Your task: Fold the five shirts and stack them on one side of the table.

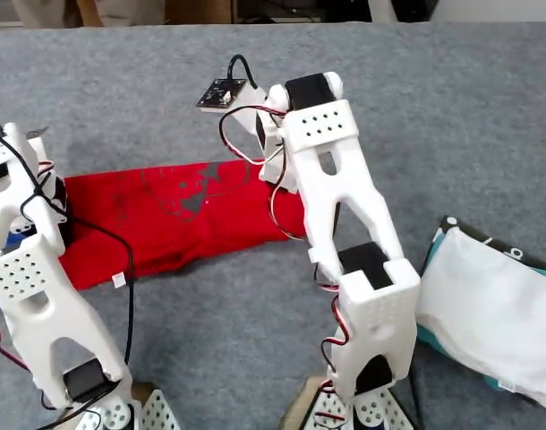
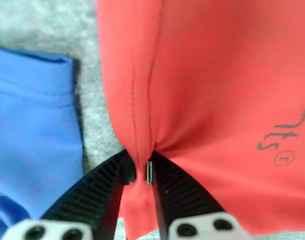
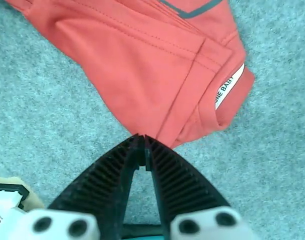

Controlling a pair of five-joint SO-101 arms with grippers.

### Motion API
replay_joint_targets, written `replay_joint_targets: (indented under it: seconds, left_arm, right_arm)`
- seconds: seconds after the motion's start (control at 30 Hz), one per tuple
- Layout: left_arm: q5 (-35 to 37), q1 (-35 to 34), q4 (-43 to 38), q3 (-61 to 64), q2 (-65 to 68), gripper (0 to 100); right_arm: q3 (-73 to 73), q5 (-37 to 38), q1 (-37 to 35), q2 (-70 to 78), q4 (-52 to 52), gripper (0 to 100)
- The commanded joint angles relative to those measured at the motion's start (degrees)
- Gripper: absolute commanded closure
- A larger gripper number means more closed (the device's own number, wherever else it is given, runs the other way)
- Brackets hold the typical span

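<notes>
**A:** Where is the red shirt, and how is it held?

**B:** The red shirt (image 1: 166,219) is laid as a long band on the grey tabletop (image 1: 452,125), between the two arms. At one end a thin pleat of its cloth is pinched in the left jaws, which are closed on it almost completely, just beside a blue shirt (image 2: 32,130). At the other end, near the collar label (image 3: 227,90), the right jaws are pressed together tip to tip above the hem. Whether any cloth is caught there cannot be told.

**A:** What could be spoiled from here?

**B:** If nothing is gripped on the right, the band would likely be lifted by one end only. It would then be dragged askew, and the fold already made would be opened. The left pinch is taken on very little cloth, so the pleat could be pulled free by a sharp tug. The blue shirt could also be snagged and carried along, since it lies so close to the left jaws.

**A:** And the folded white shirt (image 1: 492,309)?

**B:** It is kept well apart at the tabletop's other side, so little risk is judged there.
</notes>
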Motion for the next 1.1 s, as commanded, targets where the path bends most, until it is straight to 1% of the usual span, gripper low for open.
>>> replay_joint_targets:
  seconds: [0.0, 0.07, 0.2, 0.33, 0.43, 0.5, 0.57, 0.73, 0.8, 0.9, 1.0, 1.07]
  left_arm:
    - [1.4, 0.8, 3.0, -4.4, -3.3, 98]
    - [1.4, 2.3, 4.3, -5.8, -6.2, 98]
    - [1.7, 7.3, 4.3, -4.1, -15.3, 98]
    - [1.8, 16.7, 4.2, 3.5, -24.7, 98]
    - [1.8, 23.8, 4.1, 8.9, -29.3, 98]
    - [2.8, 27.7, 4.1, 10.3, -31.4, 98]
    - [5.4, 30.8, 4.1, 9.7, -32.7, 98]
    - [8.2, 38.6, 4.1, 4.8, -33.9, 98]
    - [9.6, 42.1, 4.1, 2.8, -33.9, 98]
    - [12.3, 46.9, 4.1, -0.4, -33.5, 98]
    - [14.4, 50.9, 4.1, -4.6, -32.2, 98]
    - [15.6, 53.6, 4.1, -7.6, -30.5, 98]
  right_arm:
    - [-0.5, -2.1, 2.9, -6.7, 0.6, 99.5]
    - [0.1, -2.2, 5.4, -9.1, 0.7, 99.5]
    - [2.8, -1.8, 13.6, -13.9, 0.7, 99.5]
    - [9.5, 0.2, 20.7, -19.0, 0.0, 99.5]
    - [17.5, -0.2, 24.7, -23.5, -5.0, 99.5]
    - [24.7, -0.7, 25.5, -26.7, -10.7, 99.5]
    - [32.9, -4.1, 25.5, -29.1, -19.3, 99.4]
    - [55.0, -16.6, 25.2, -29.7, -51.8, 99.3]
    - [61.1, -21.2, 25.3, -29.7, -61.0, 99.3]
    - [67.3, -25.8, 26.6, -29.7, -70.2, 99.3]
    - [72.1, -26.8, 29.1, -28.6, -79.1, 99.3]
    - [72.6, -26.8, 30.0, -28.1, -81.8, 99.3]
